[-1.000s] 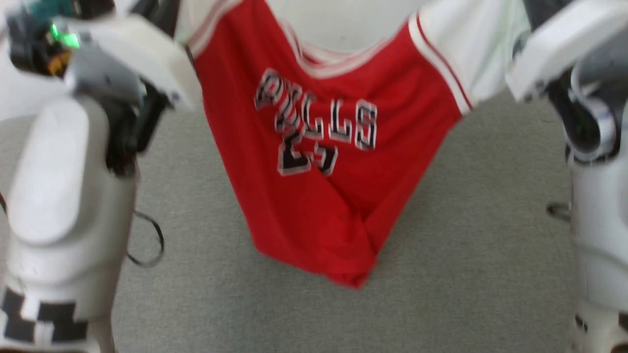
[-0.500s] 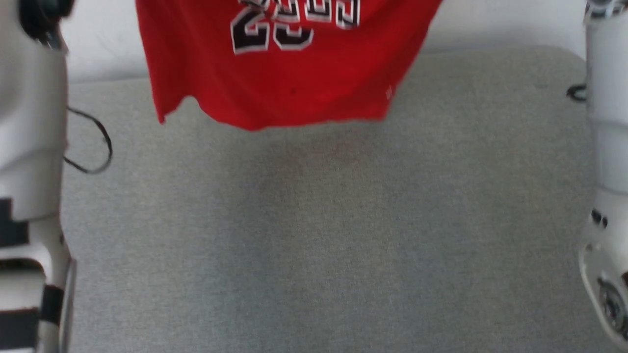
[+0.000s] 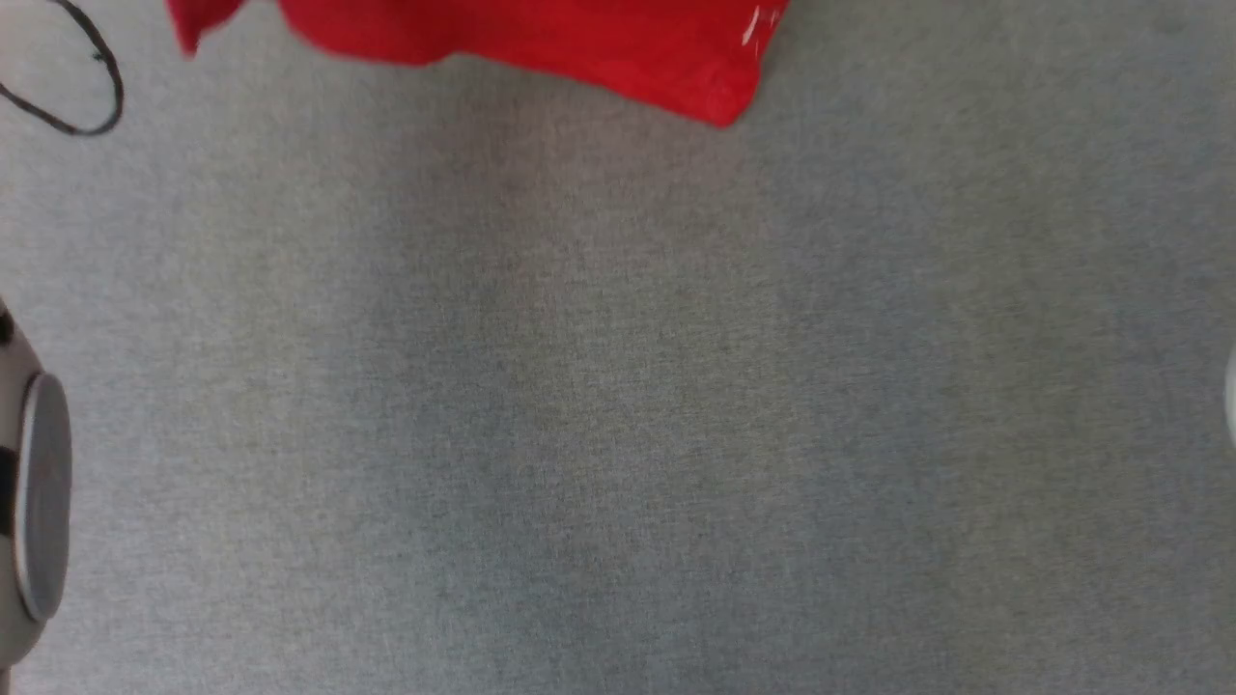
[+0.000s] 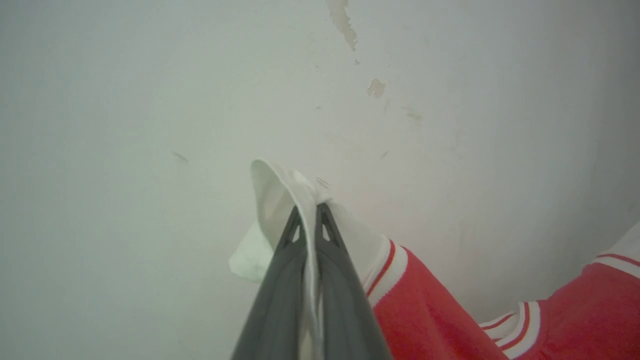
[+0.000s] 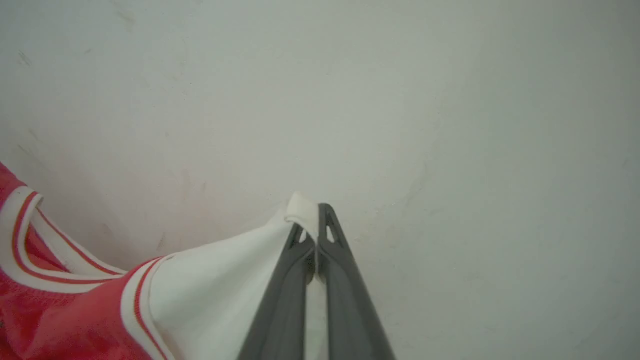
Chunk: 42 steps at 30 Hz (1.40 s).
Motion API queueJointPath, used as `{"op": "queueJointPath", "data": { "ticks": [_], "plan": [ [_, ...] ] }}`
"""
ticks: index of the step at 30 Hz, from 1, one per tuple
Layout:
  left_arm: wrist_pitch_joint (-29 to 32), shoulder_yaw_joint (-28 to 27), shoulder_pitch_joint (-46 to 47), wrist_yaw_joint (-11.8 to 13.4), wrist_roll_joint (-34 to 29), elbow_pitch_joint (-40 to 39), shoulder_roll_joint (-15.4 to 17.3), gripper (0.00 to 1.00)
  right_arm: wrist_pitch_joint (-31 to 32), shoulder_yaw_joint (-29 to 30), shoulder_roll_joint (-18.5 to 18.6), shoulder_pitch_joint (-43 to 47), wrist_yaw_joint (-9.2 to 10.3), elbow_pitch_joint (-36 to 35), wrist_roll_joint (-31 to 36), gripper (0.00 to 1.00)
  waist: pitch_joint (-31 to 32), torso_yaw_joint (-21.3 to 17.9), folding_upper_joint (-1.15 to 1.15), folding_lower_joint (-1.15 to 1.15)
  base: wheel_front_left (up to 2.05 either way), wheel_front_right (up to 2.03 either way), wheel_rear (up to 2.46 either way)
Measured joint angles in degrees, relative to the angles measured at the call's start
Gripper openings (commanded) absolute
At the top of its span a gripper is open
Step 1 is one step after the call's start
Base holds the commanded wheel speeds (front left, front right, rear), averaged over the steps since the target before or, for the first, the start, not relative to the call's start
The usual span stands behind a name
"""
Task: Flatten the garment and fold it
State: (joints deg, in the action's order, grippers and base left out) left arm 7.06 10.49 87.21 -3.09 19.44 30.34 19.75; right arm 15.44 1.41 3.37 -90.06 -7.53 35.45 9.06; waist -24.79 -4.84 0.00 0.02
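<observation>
The garment is a red shirt with white sleeves and red-and-white striped trim. In the head view its red bottom hem [image 3: 541, 39] hangs over the grey surface at the top edge; the print is out of view. My left gripper [image 4: 309, 212] is shut on a white sleeve [image 4: 272, 200], with the red body [image 4: 425, 310] trailing to the lower right. My right gripper [image 5: 314, 212] is shut on the other white sleeve [image 5: 225, 280], and the striped collar [image 5: 30, 260] sags at the far left. Both grippers hold the shirt up in front of a pale wall.
A grey felt-like surface [image 3: 618, 386] spreads below the shirt. A black cable loop [image 3: 87, 97] lies at its upper left. A pale arm joint with a round grey cap [image 3: 39, 502] shows at the left edge. The wall [image 4: 150, 100] behind has chipped paint.
The head view has tilted further down, so the shirt slid up the picture and the print left the frame. Over the second the shirt went from sagging to hanging spread between both grippers.
</observation>
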Motion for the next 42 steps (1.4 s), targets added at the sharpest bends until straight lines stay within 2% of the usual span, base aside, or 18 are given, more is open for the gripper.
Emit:
{"op": "queueJointPath", "data": {
  "ticks": [7,15,25,28,34,37,42],
  "plan": [
    [-8.6,-0.1,3.8,-2.4,1.8,1.6,-1.0,0.0,-4.5,2.1,0.4,-6.1,0.0,3.8,3.9,0.0,-6.4,0.9,0.0,-0.01,0.0,0.0,0.0],
    [-16.0,0.3,5.6,-3.5,4.1,3.9,-0.3,0.0,-8.4,1.3,2.4,-11.3,0.0,5.3,7.3,0.0,-12.1,2.2,0.0,-0.01,0.0,0.0,0.0],
    [-19.2,2.5,4.4,-3.9,8.7,5.9,2.5,0.0,-13.2,-1.0,3.4,-11.8,0.0,6.7,8.0,0.0,-17.2,4.1,0.0,-0.02,0.0,0.0,0.0],
    [-19.8,5.4,0.2,-4.0,11.5,4.7,4.4,0.0,-14.8,-2.2,3.8,-9.0,0.0,7.3,6.0,0.0,-17.7,5.2,0.0,-0.02,0.0,0.0,0.0],
    [-21.0,6.8,-7.5,-4.0,16.4,-0.2,7.2,0.0,-17.1,-5.9,4.3,-1.5,0.0,5.0,-0.3,0.0,-16.0,5.6,0.0,-0.03,0.0,0.0,0.0],
    [-21.3,6.1,-13.3,-4.0,17.7,-4.1,8.4,0.0,-17.7,-8.1,4.5,4.5,0.0,1.1,-4.4,0.0,-14.4,5.6,0.0,-0.03,0.0,0.0,0.0],
    [-21.7,4.8,-26.6,-3.8,18.8,-12.4,10.3,0.0,-15.9,-10.2,6.2,18.3,0.0,-9.8,-10.8,0.0,-11.1,5.3,0.0,-0.03,0.0,0.0,0.0]
  ]
}}
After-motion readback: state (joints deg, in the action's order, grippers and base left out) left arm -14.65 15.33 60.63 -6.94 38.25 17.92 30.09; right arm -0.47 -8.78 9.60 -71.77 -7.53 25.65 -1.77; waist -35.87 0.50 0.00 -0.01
